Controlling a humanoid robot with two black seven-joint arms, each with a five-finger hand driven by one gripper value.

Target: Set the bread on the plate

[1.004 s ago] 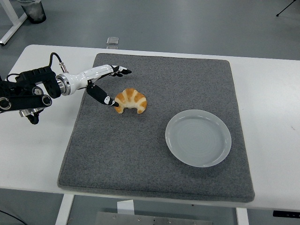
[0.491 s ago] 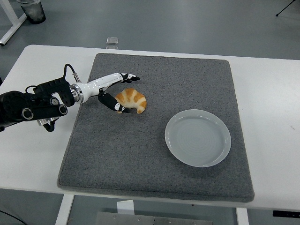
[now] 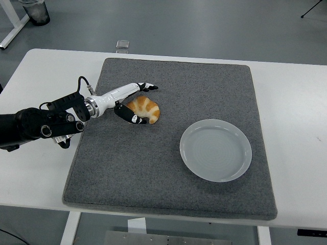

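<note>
A golden croissant (image 3: 146, 109) lies on the grey mat (image 3: 168, 168), left of centre. My left hand (image 3: 139, 102) reaches in from the left and brackets the bread's left end: the fingers (image 3: 148, 87) stretch over its far side, the thumb (image 3: 127, 115) lies against its near side. The hand is spread around the croissant and has not closed on it. A round pale plate (image 3: 216, 150) sits empty on the mat to the right, well apart from the bread. My right arm does not show.
The mat covers most of the white table (image 3: 296, 117). Beyond the table's far edge, a small grey object (image 3: 122, 45) lies on the floor and a dark bin (image 3: 34, 11) stands at top left.
My left arm has moved right over the mat. The hand has gone from just left of the croissant to straddling its left end. The bread and plate stay put.
</note>
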